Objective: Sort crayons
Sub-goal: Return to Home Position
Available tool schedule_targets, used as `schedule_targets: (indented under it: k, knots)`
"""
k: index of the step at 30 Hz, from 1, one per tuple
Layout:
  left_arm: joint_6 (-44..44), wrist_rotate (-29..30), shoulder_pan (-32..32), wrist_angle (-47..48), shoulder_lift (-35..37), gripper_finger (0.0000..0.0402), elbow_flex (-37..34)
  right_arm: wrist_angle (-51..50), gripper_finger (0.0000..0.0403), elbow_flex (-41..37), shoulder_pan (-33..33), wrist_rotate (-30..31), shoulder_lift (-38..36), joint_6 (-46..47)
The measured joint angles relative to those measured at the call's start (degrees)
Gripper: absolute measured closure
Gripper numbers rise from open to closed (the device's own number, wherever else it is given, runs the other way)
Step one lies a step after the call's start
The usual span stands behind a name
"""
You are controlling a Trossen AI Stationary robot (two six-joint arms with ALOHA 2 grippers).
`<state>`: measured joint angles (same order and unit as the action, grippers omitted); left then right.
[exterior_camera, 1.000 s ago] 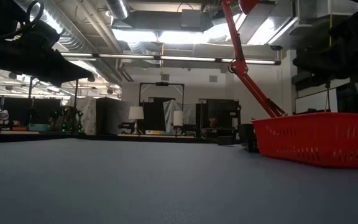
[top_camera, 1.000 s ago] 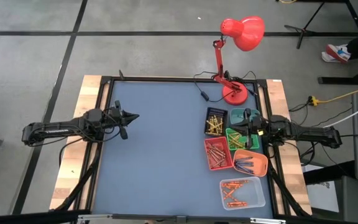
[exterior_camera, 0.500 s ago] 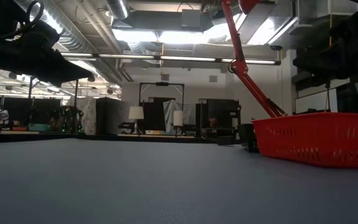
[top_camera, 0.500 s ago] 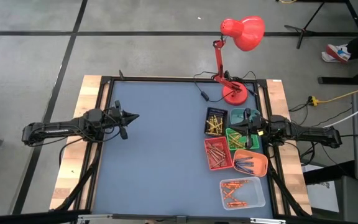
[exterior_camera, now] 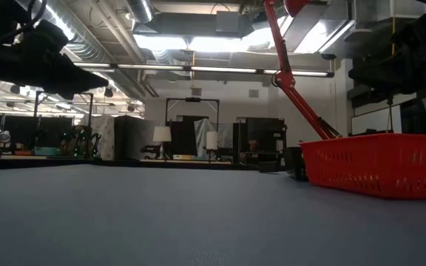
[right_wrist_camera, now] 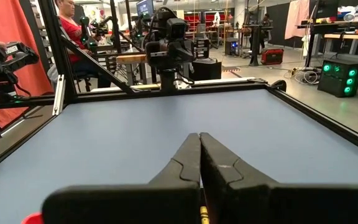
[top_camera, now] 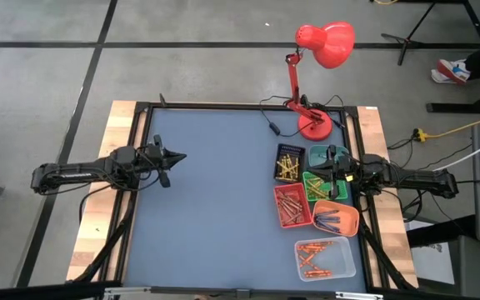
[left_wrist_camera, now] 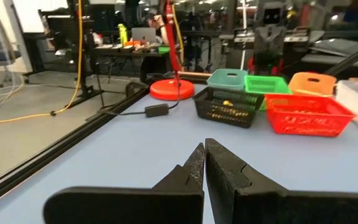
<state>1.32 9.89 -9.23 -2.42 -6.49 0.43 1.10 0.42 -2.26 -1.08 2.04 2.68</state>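
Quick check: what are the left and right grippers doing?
Left gripper: closed, empty, at the left edge of the table.
Right gripper: closed, empty, above the baskets.

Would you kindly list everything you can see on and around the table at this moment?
Table: one, blue-grey top, wooden side edges.
Desk lamp: one, red, at the table's far edge.
Baskets: five, black, teal, green, red, orange, clustered on the table's right.
Clear tray: one, near-right corner.
Crayons: many; yellow in the black basket, reddish in the red, dark blue in the orange, orange in the clear tray.
Person: one, red top, in the room beyond the table.
Left pincer: shut, over the table's left edge.
Right pincer: shut, above the baskets.
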Motion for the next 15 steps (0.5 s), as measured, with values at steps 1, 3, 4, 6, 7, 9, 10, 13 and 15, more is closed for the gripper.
schedule_targets:
  k: [1,3,4,6,7,9,10,13,15]
  knots:
    - [0.0,0.0,0.42,0.04,0.54,0.0401,0.02,0.0,0.0402,0.0,0.0,0.0,0.0,0.0]
    - [-0.02,-0.02,1.3,0.05,1.86,0.0401,0.02,0.0,0.0402,0.01,0.0,0.01,0.0,0.0]
    - [-0.02,-0.02,1.65,-0.01,2.44,0.0401,0.02,0.0,0.0402,0.01,0.0,0.0,0.0,0.0]
    - [-0.02,-0.03,2.24,0.06,3.35,0.0401,0.02,0.0,0.0402,0.01,0.0,0.01,0.0,0.0]
    - [-0.02,-0.04,2.5,0.04,3.82,0.0401,0.02,-0.01,0.0402,0.01,0.0,0.01,0.0,0.0]
    - [-0.02,-0.02,2.89,0.04,4.6,0.0401,0.02,-0.02,0.0402,-0.01,0.0,0.02,0.0,0.0]
    - [-0.02,-0.04,3.1,0.04,4.98,0.0401,0.02,0.0,0.0402,0.0,0.0,0.02,0.0,-0.01]
    - [-0.01,-0.06,3.68,0.05,6.36,0.0401,0.02,-0.02,0.0402,0.01,0.0,0.02,-0.02,0.0]
    - [-0.02,-0.07,4.03,-0.25,6.35,0.0401,0.02,-0.02,0.0402,0.01,0.0,0.02,-0.07,0.0]
